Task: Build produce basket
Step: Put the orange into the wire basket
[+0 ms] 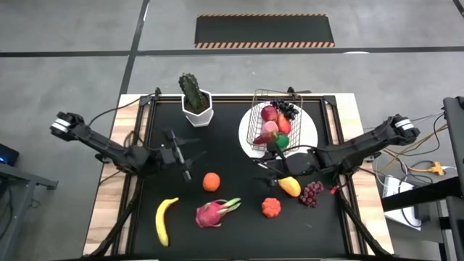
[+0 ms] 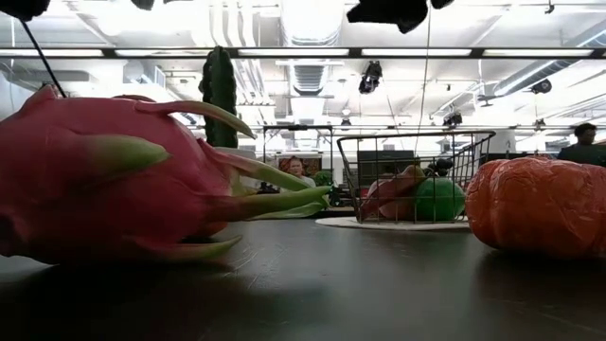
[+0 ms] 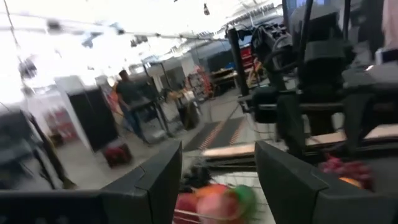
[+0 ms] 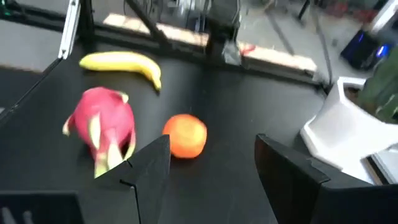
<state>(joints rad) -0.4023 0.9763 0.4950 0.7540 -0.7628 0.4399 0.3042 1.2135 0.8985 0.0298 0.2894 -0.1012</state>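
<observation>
The wire basket (image 1: pixel 270 119) stands on a white plate (image 1: pixel 308 130) at the far right and holds a pink peach, a green lime (image 2: pixel 437 199), dark grapes and a red fruit. Loose on the black mat lie an orange (image 1: pixel 211 181), a banana (image 1: pixel 165 220), a dragon fruit (image 1: pixel 214 212), a red pomegranate (image 1: pixel 271 207), a mango (image 1: pixel 290 186) and purple grapes (image 1: pixel 312 193). My left gripper (image 3: pixel 217 155) hovers open left of centre (image 1: pixel 190 156), pointing toward the basket. My right gripper (image 4: pixel 211 149) hovers open near the basket's near side (image 1: pixel 262 168), facing the orange (image 4: pixel 185 135).
A green cactus in a white pot (image 1: pixel 196 101) stands at the far left of the mat. The mat's raised black frame (image 1: pixel 333 123) runs around the work area. People and shelving show in the room beyond the table.
</observation>
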